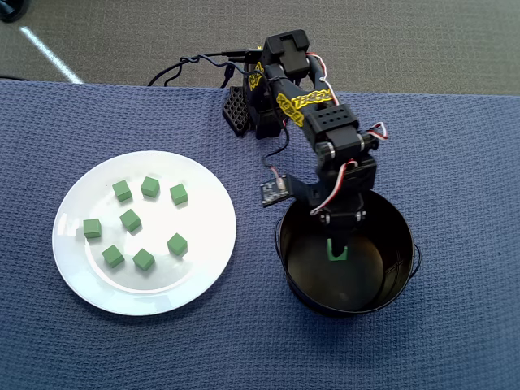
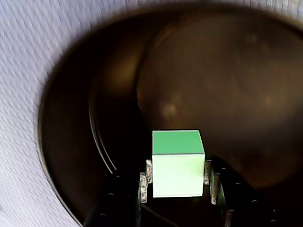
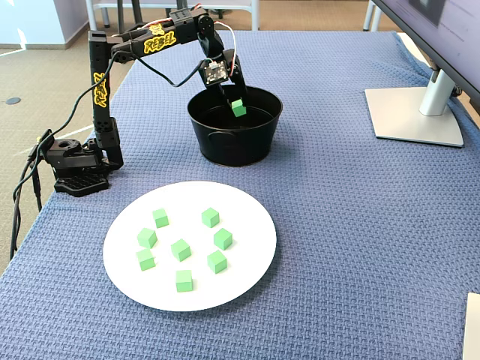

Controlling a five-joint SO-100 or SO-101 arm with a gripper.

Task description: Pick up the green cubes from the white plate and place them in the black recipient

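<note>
My gripper (image 1: pixel 336 248) is shut on one green cube (image 2: pixel 177 163) and holds it over the open mouth of the black recipient (image 1: pixel 402 276), just inside its rim. The held cube also shows in the overhead view (image 1: pixel 337 253) and in the fixed view (image 3: pixel 238 108). The pot's inside (image 2: pixel 213 85) is dark and shiny below it. Several more green cubes (image 1: pixel 130 220) lie spread on the white plate (image 1: pixel 203 236) to the left of the pot in the overhead view. In the fixed view the plate (image 3: pixel 247 217) lies in front of the pot (image 3: pixel 236 142).
A blue woven cloth (image 1: pixel 455 162) covers the table. The arm's base (image 3: pixel 75 169) stands at the cloth's left edge in the fixed view. A monitor stand (image 3: pixel 416 112) sits at the right. A white object's corner (image 3: pixel 472 326) shows at bottom right.
</note>
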